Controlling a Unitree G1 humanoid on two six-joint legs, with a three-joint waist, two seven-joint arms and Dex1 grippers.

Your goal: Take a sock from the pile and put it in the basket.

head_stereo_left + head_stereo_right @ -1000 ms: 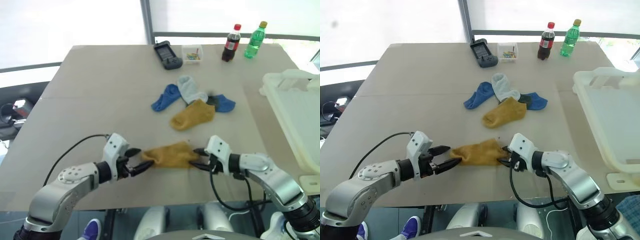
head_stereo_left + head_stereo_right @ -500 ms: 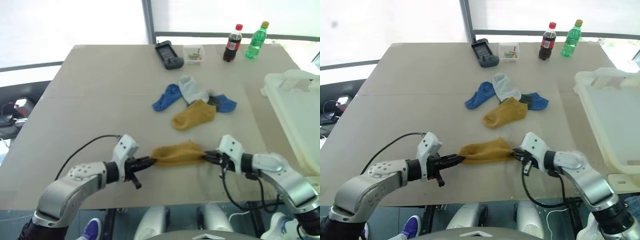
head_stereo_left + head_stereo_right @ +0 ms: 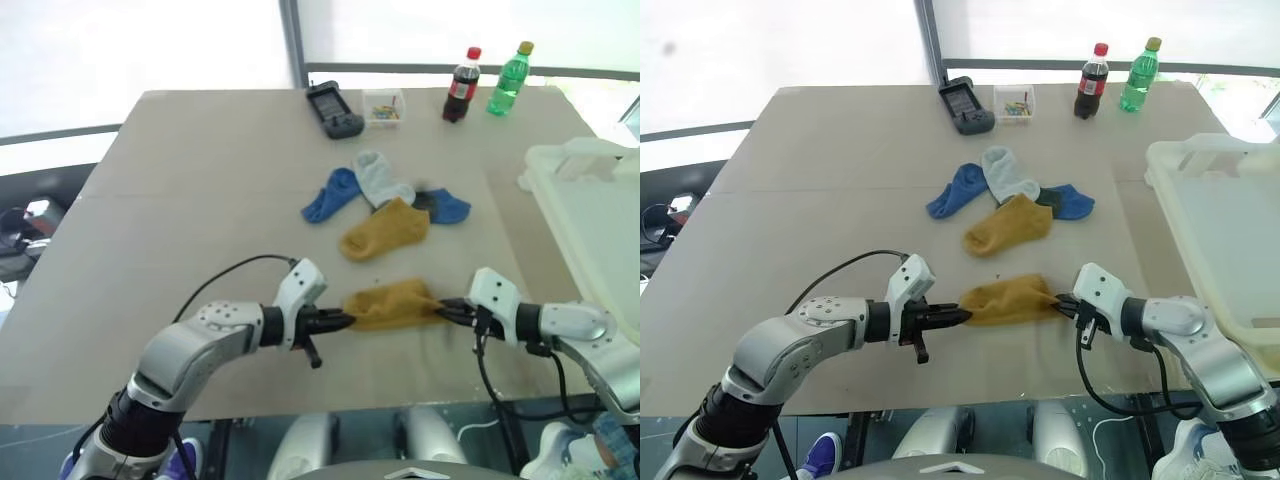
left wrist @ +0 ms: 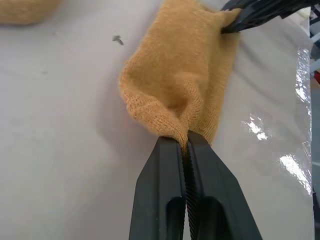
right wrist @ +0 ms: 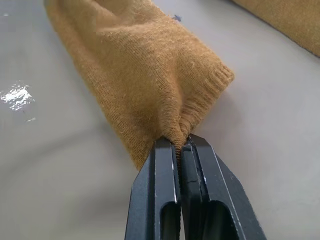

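Sock picked out and pinched at both ends, basket not yet reached

A mustard sock (image 3: 392, 303) is clamped between the left gripper (image 3: 345, 321) at its 9 o'clock end and the right gripper (image 3: 447, 309) at its 3 o'clock end, both closed tight on the knit. It sags slightly, soft and ribbed, low over the table (image 3: 200, 180), apart from the pile (image 3: 385, 205) at 12 o'clock. The white basket (image 3: 590, 230) waits at 2 o'clock; carrying over and dropping remain, I judge.
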